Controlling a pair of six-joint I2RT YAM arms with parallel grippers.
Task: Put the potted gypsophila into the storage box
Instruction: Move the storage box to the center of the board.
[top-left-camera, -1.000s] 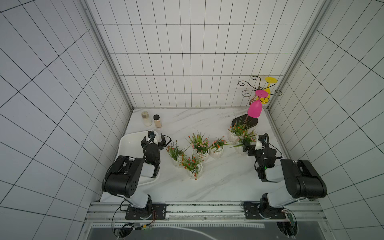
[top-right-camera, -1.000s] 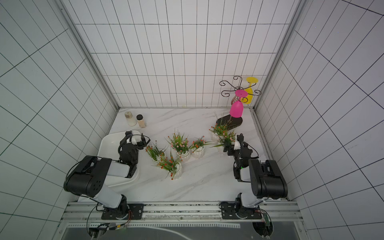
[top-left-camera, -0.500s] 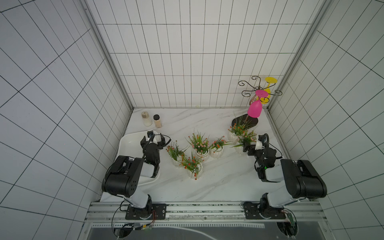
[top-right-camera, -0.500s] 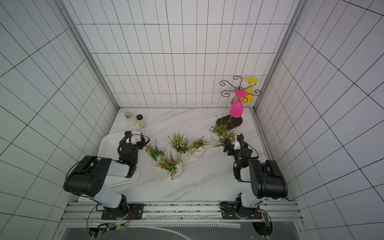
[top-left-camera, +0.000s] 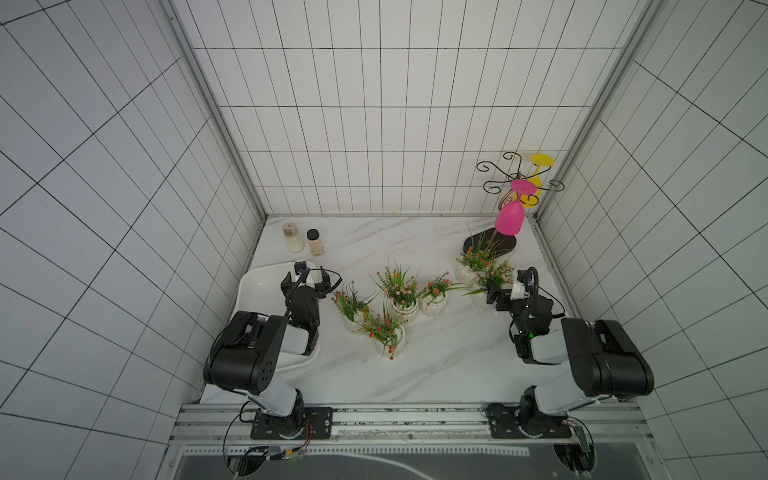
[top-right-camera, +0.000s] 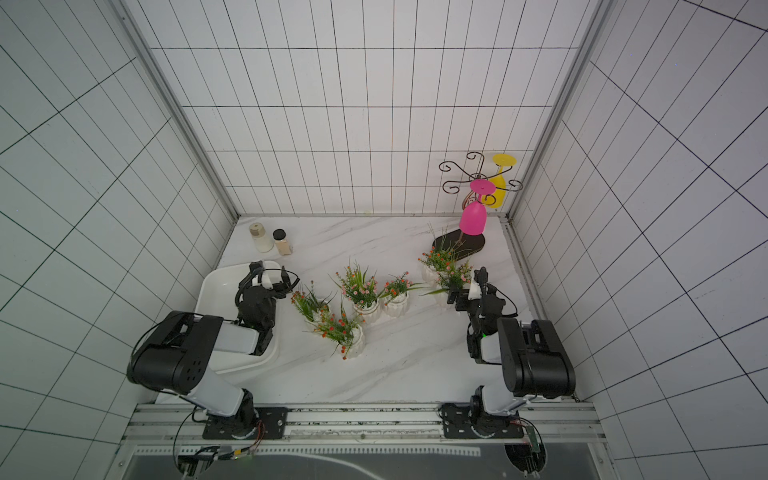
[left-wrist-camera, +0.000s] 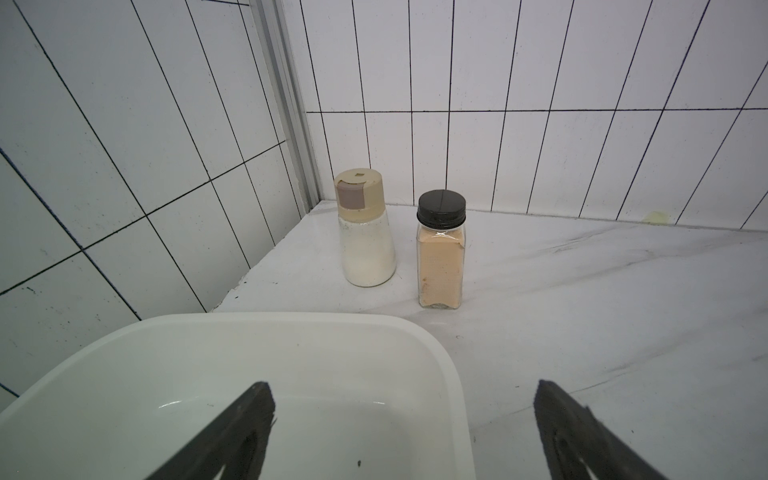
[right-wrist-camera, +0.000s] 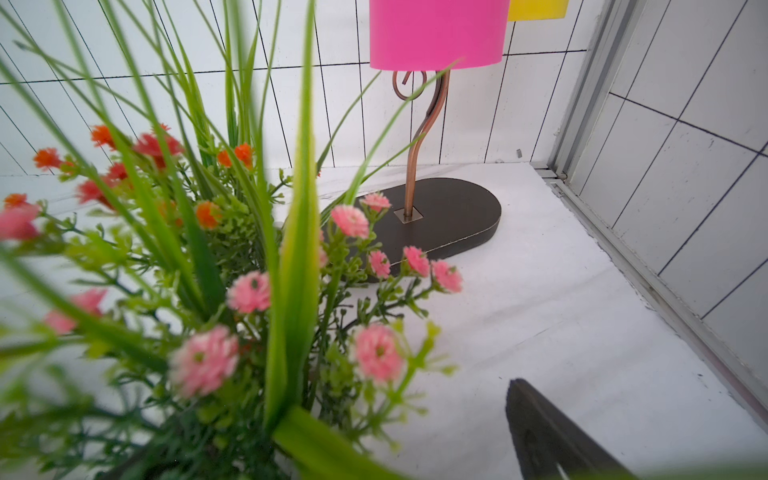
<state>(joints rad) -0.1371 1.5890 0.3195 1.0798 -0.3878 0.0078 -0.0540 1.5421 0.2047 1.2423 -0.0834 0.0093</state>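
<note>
The tray is lying at the left side of the table, under the left arm, and no pot is showing in it. The left claw is hanging over the tray's far end with its jaws spread wide and nothing between them. Its wrist view is showing both fingers well apart above the tray's corner.

Four middle pots are standing in a cluster on the table, and two more are standing further right. The right claw is sitting just beside the pink pot. That pot is standing upright, stems pointing straight up, slightly ahead of the claw and to its left. The right claw's jaws are standing wide too. One finger is showing, the other is hiding behind leaves, and I'm seeing no grip.

I'm judging the right arm the nearer one for this pot. The tray is lying right across the table, so the carry would be running leftward past the cluster.
</note>
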